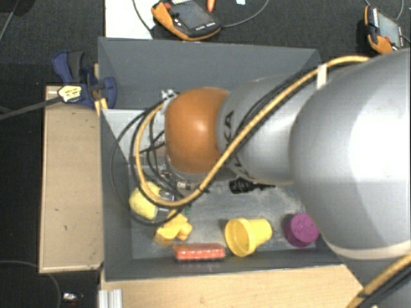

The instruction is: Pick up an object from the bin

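My gripper (166, 182) sits low at the bin's left side, mostly hidden beneath the arm's orange cover. Just below and left of it lies a rounded yellow thing (142, 205), partly behind the cables. A second yellow piece (173, 230), knobbly in shape, rests a little lower, nearer the front wall. Whether the gripper touches either of them cannot be told from here.
Along the bin's front wall lie a flat reddish-orange bar (200, 253), a yellow cup on its side (246, 235) and a purple round-topped piece (300, 230). The thick arm covers the bin's right and middle. Black and yellow cables loop by the left wall.
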